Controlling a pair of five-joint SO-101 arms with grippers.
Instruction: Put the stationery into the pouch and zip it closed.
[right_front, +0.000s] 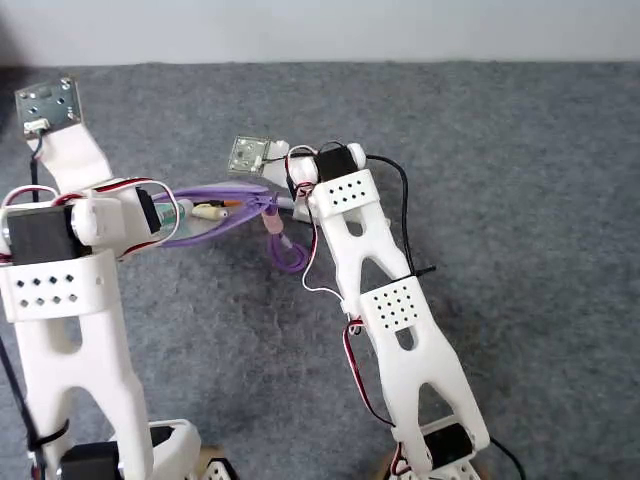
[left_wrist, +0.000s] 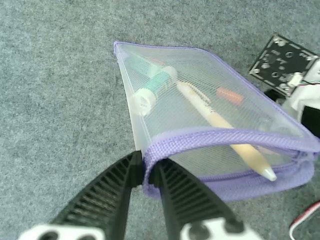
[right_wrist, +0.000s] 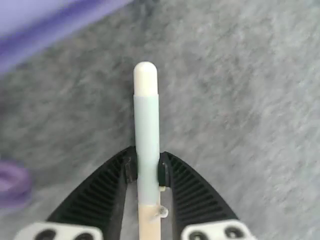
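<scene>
Jaws of the left gripper (left_wrist: 145, 169) pinch the purple rim of the mesh pouch (left_wrist: 200, 100) on the grey table (left_wrist: 50, 75), a cream pen (left_wrist: 220, 125) and glue stick (left_wrist: 152, 87) inside, while the right gripper (right_wrist: 146, 167) clamps a white-capped pen (right_wrist: 146, 110) nearby.

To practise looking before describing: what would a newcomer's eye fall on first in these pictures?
First, the purple-trimmed mesh pouch on the grey carpet, a cream pen and a teal-and-white tube showing through it, its edge pinched in the left gripper. Then the pale white-capped pen clamped in the right gripper, jaws shut on it, above the carpet.
</scene>
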